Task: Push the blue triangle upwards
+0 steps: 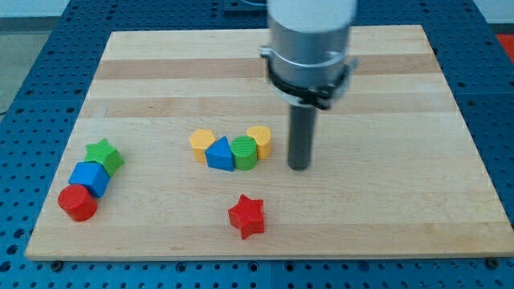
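The blue triangle [219, 153] lies near the middle of the wooden board [385, 209], in a tight row of blocks. A yellow block [201, 143] touches it on the view's left. A green cylinder [244, 152] touches it on the view's right, and a second yellow block [259, 139] sits beyond the cylinder. My tip [299, 166] is moving low over the board to the right of this row, a short gap from the right yellow block and not touching any block. The arm's grey housing [312, 44] hangs above the tip.
A red star [246, 215] lies below the row, towards the view's bottom. At the lower left stand a green star [104, 155], a blue cube [89, 177] and a red cylinder [77, 202], close together. The board's edges meet a blue perforated table [24, 96].
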### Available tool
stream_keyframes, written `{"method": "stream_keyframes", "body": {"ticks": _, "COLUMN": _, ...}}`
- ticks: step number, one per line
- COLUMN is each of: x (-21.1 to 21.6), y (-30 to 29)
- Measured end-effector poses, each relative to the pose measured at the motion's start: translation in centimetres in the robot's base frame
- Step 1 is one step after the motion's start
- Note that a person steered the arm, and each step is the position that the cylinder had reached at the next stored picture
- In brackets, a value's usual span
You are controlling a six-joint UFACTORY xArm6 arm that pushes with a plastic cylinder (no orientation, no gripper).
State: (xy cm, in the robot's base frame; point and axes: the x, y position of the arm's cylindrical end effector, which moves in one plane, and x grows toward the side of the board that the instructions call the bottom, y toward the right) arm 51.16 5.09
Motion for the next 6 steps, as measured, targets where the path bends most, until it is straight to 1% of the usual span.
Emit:
{"method": "stream_keyframes", "body": {"ticks": 1, "x": 1.0, "y": -8.9}}
{"method": "stream_keyframes", "body": {"ticks": 2, "x": -0.2, "y": -13.1}}
{"method": "stream_keyframes", "body": {"ticks": 4, "x": -6.2, "y": -12.0}}
{"method": "stream_keyframes", "body": {"ticks": 5, "x": -1.2, "y": -14.8}}
{"method": "stream_keyframes", "body": {"ticks": 6, "x": 0.7, "y": -20.1}}
